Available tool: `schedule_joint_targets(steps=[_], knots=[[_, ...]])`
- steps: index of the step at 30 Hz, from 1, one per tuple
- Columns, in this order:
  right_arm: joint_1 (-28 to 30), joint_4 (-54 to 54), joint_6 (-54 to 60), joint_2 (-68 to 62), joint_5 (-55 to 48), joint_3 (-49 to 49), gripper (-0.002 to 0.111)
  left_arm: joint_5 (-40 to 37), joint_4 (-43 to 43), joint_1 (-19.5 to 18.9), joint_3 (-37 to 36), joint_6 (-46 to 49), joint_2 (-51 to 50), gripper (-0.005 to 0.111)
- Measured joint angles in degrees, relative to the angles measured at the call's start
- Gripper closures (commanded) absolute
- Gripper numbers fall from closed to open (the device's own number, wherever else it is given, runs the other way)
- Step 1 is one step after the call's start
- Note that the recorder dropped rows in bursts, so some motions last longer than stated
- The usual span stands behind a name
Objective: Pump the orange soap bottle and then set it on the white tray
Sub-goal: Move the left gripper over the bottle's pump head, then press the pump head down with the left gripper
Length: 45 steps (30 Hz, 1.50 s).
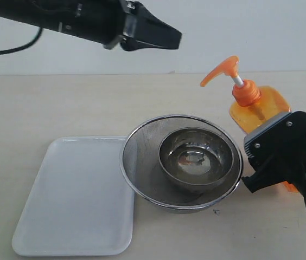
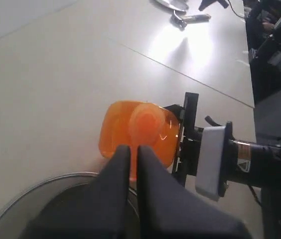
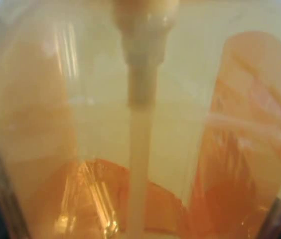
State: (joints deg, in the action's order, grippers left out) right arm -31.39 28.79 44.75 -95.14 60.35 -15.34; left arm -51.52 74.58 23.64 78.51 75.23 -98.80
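Observation:
The orange soap bottle [image 1: 261, 108] stands tilted at the right of the table, its pump head [image 1: 223, 70] raised and its spout pointing left. My right gripper [image 1: 259, 157] is shut on the lower part of its body, and the bottle [image 3: 140, 124] fills the right wrist view. My left gripper [image 1: 176, 39] hangs shut and empty in the air, above and to the left of the pump head. In the left wrist view its fingertips [image 2: 129, 152] point down at the bottle [image 2: 130, 124]. The white tray [image 1: 77, 200] lies empty at the front left.
A round steel mesh strainer [image 1: 142, 162] holding a steel bowl [image 1: 196, 157] sits between the tray and the bottle, its rim overlapping the tray's right edge. The strainer's rim [image 2: 41, 181] also shows in the left wrist view. Bare table lies behind them.

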Motion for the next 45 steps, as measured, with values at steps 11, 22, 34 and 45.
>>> schedule_joint_targets(steps=[11, 22, 34, 45], knots=[[0.0, 0.0, 0.1, 0.0, 0.0, 0.0, 0.108, 1.9, -0.9, 5.3, 11.2, -0.2, -9.4, 0.102], [0.0, 0.0, 0.1, 0.0, 0.0, 0.0, 0.108, 2.1, -3.2, 7.8, 11.4, -0.9, -10.5, 0.102], [0.0, 1.8, 1.5, 0.0, 0.1, 0.3, 0.108, 3.2, -2.1, 8.2, 12.0, -1.2, -12.9, 0.102], [0.0, 1.4, 1.1, 0.0, 0.1, 0.4, 0.108, 2.9, -2.1, 8.2, 12.3, -1.7, -13.1, 0.102]])
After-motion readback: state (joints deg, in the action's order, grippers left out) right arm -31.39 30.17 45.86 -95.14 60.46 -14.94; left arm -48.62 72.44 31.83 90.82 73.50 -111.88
